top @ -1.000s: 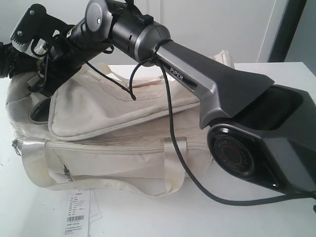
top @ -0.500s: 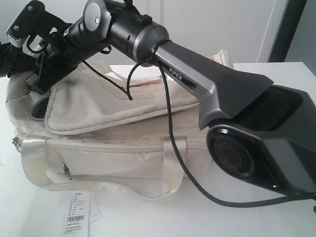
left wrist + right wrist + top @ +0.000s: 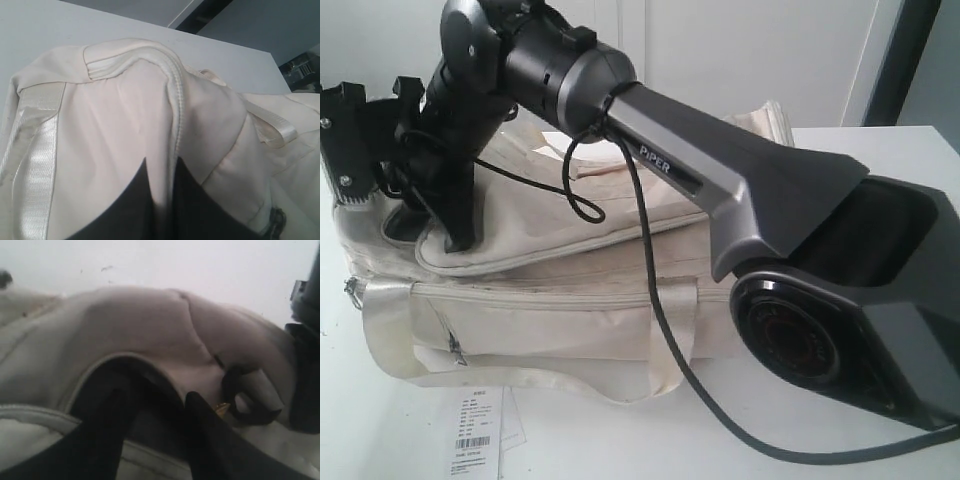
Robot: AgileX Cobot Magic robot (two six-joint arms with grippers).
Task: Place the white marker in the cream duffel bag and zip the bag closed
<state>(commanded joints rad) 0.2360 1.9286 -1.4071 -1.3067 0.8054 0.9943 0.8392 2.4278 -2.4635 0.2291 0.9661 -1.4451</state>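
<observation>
Marker: not visible in any view. Likely inside the bag (image 3: 550,320) or hidden by the arm, can't confirm. The bag sits on the bench (image 3: 640,445), mouth gaping at its 9 o'clock end, top flap loose over it.

Left claw (image 3: 161,162): closed, pinching a fold of bag fabric beside the corded seam at that end. Right claw (image 3: 155,392): fingers spread, nothing between them, tips at the lip of the dark mouth. Its arm reaches across from 3 o'clock.

Step, my read: get the zipper going. A small brass-coloured bit (image 3: 221,408) sits just beside one right finger, next to a black ring (image 3: 245,400). Possibly the pull, too blurry to be sure.

To do it well:
- Left claw holds the end taut as an anchor.
- Right claw closes square on the pull tab, not on fabric.
- Drag along the zip line toward 3 o'clock, low and flat, so the flap edges meet.
- The cable (image 3: 655,330) draped over the bag is a snag risk.
- Confirm the marker is inside first.
</observation>
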